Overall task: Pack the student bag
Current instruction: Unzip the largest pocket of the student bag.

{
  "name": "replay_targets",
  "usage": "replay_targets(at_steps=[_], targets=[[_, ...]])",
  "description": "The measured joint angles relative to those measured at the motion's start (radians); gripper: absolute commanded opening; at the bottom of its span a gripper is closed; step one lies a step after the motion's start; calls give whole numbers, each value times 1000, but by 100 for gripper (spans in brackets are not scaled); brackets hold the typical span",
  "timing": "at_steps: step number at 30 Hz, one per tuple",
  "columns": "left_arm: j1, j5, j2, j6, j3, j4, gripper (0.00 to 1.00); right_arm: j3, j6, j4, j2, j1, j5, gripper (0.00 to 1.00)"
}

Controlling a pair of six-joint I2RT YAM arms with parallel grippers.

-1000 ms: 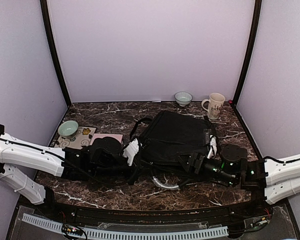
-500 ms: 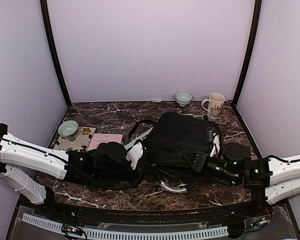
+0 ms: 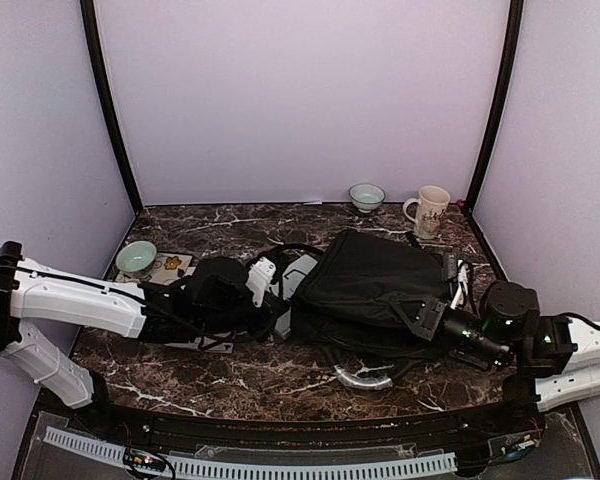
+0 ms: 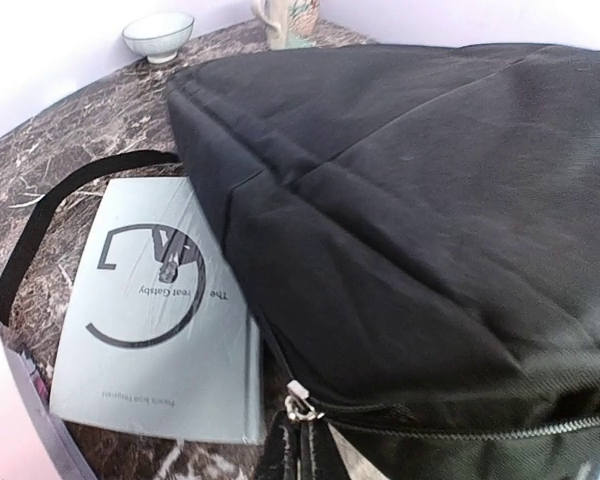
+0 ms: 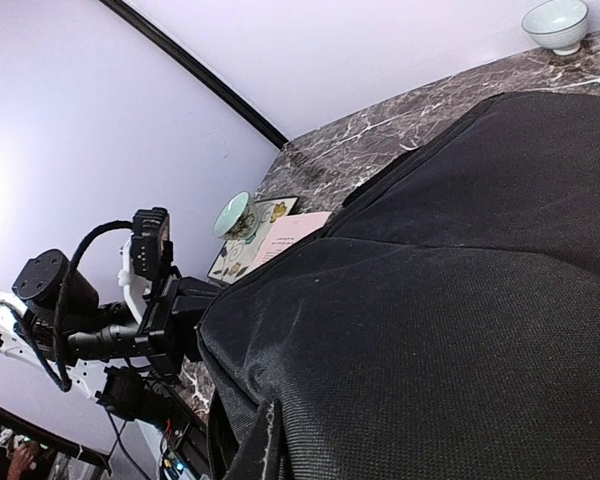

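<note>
Upside-down print is read on the pale grey book cover [image 4: 150, 340]: "The … reat Gatsby", one letter being obscured, set inside a broken black ring. A smaller line near the cover's near edge is noted as illegible.

Counting what is on the table

I see one black bag [image 3: 380, 280], two bowls, the left bowl [image 3: 135, 257] and the back bowl [image 3: 366, 196], one mug [image 3: 427, 211], two books, a grey book [image 4: 155, 330] and a pink book [image 5: 290, 232], one flowery mat [image 3: 172, 266], and two robot arms.
</note>
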Motion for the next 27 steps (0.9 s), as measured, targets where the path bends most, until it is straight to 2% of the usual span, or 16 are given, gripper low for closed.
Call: replay_targets(at_steps=[1, 2, 4, 7, 11, 17, 22, 27], targets=[[10, -2, 49, 2, 14, 2, 2, 0, -1, -12, -8, 0, 8, 0], [22, -2, 97, 5, 46, -2, 10, 0, -2, -25, -15, 0, 16, 0], [36, 3, 155, 10, 84, 2, 33, 0, -3, -46, -21, -1, 36, 0], [52, 3, 176, 15, 85, -7, 60, 0, -2, -68, -15, -1, 63, 0], [61, -44, 123, -8, 73, -75, 80, 5, 3, -61, 26, 0, 97, 0], [61, -247, 29, -117, 71, -309, 98, 36, 30, -47, 156, 0, 209, 0], [64, -418, 34, -257, 35, -529, 99, 69, 84, -75, 246, 0, 311, 0], [65, -440, 89, -307, 23, -617, 96, 66, 106, -73, 242, 0, 335, 0]])
